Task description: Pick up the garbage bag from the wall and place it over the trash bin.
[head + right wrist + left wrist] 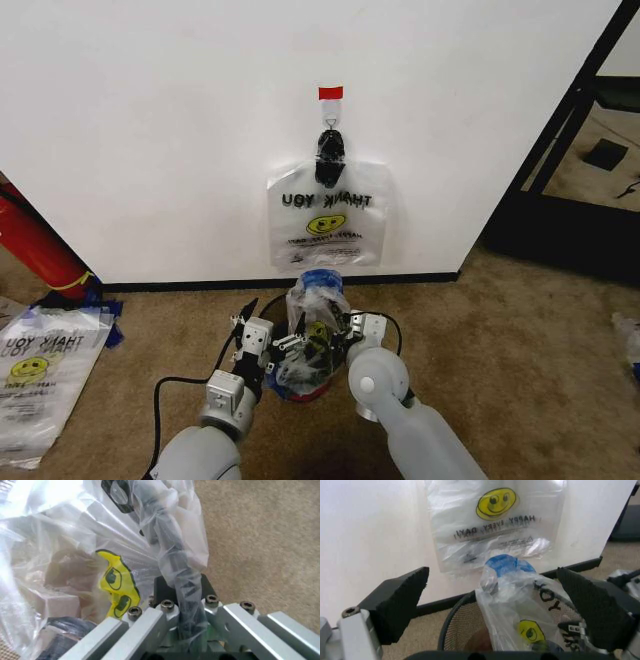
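The garbage bag (pixel 316 318) is off the wall (pixel 150 120) and down at the trash bin (pixel 300 385), which stands on the carpet (pixel 500 340) just in front of the black baseboard; the bag bulges up out of the bin's mouth, its blue patch on top, and is not yet spread around the rim; a second printed bag (pixel 326 222) hangs from the black hook (pixel 329 150) under the red tape strip (pixel 330 92) directly behind.

The right gripper (pixel 352 330) is at the right side of the bin; in its wrist view the fingers (pixel 165 588) are closed together on a fold of the bag's film where it drapes over the dark rim. The left gripper (pixel 255 345) sits at the left side of the bin; its fingers (pixel 400 603) stand wide apart and hold nothing, the bin's mesh rim and the bag showing between them.

The step in hand looks like the fitting of the bag over the bin; the left side appears loose, so the next move probably calls for the left fingers to catch the near free edge and pull it outward and down over the rim, gently, since the film is thin and the light bin could tip.

A further printed bag (pixel 40 370) lies flat on the carpet far left, near a red cylinder (pixel 40 250).
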Tool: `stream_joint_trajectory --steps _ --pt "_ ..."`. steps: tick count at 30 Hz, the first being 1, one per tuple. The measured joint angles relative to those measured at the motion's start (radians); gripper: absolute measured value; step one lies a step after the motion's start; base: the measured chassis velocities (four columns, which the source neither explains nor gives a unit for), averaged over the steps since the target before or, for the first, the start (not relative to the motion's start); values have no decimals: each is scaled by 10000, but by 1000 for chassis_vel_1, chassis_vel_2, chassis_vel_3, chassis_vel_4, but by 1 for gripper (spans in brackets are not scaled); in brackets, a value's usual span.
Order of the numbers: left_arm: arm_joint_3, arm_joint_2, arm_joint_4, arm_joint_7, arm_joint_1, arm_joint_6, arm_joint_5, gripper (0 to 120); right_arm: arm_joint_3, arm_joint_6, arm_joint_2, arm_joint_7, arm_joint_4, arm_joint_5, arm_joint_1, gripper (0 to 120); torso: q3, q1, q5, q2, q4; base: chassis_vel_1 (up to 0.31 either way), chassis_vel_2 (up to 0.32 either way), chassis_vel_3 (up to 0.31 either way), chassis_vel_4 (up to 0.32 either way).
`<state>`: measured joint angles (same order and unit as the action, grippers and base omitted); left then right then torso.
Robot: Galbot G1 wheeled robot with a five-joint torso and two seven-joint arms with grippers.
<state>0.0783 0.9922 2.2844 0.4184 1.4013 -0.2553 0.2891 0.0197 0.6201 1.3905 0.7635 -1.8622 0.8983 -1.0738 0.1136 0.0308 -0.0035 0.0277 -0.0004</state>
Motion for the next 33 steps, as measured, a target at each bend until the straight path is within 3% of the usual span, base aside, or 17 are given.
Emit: stream_joint_trajectory --steps 7,16,23,26,33 --pt "-31 -52 163 110 -119 -226 330 100 754 -1775 -179 -1770 -766 -941 -1048 0 -2 1 -1 -4 -1 0 0 0 0" --pt "-132 -409 714 296 -534 -760 1474 100 1460 -2620 -276 -2411 -1731 -1631 -2327 0 -6 -1 -4 0 -4 0 0 0 0" --pt "-843 -1232 1595 493 -1635 -1671 4301 100 1824 -2946 -290 -2670 -2580 -2742 -3179 0 -7 -3 -3 3 -3 0 0 0 0" --pt "-1167 -1323 1504 490 -2095 -1806 4650 100 1916 -3098 -295 -2877 -2826 -3075 -3404 0 -8 -3 -3 3 -4 0 0 0 0" --pt "-1667 -1076 318 375 -3310 -1836 4452 100 2234 -3603 -315 -3490 -3435 -3116 -4029 0 -7 -3 -6 4 -5 0 0 0 0"
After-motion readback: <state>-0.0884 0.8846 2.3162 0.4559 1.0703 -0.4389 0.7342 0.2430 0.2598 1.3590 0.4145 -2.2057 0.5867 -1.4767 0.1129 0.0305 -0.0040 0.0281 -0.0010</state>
